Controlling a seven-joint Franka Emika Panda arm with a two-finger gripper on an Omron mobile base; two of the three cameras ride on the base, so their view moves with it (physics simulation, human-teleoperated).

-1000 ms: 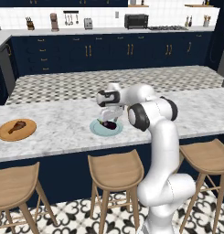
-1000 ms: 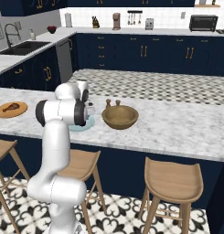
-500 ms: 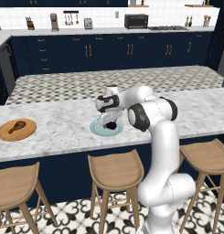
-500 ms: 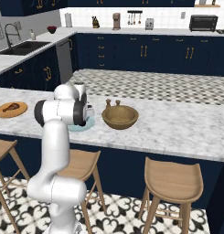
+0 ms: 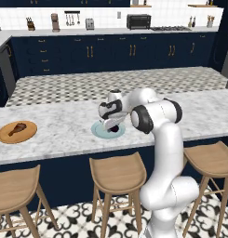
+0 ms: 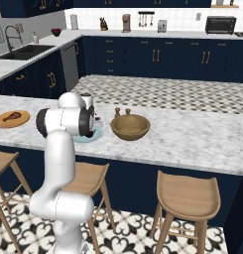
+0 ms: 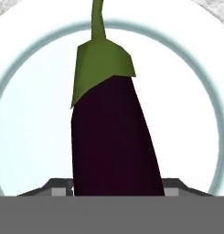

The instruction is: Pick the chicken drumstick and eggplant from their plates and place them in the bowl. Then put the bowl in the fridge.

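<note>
Eggplant dead ahead of our pincer, and we are right down on the pale blue plate with it: in the hand view the dark purple body runs up the middle between our fingertips, green cap and stem pointing away from us, the plate's ring all around it. The fingertips sit on either side of the eggplant's near end, just beside it, but we cannot tell whether they are pinching it or standing a little off; the jaws are neither fully spread nor pressed together. From the left base view the pincer hangs low over the blue plate on the marble worktop, with a dark sliver of the eggplant showing beneath it. The wooden bowl sits near us on the right, on the same worktop, seen in the right base view just beyond the blue plate. Well off to our left lies the orange-brown wooden plate, and the chicken drumstick rests on it, well apart from the pincer. Two small wooden shakers stand just behind the bowl.
</note>
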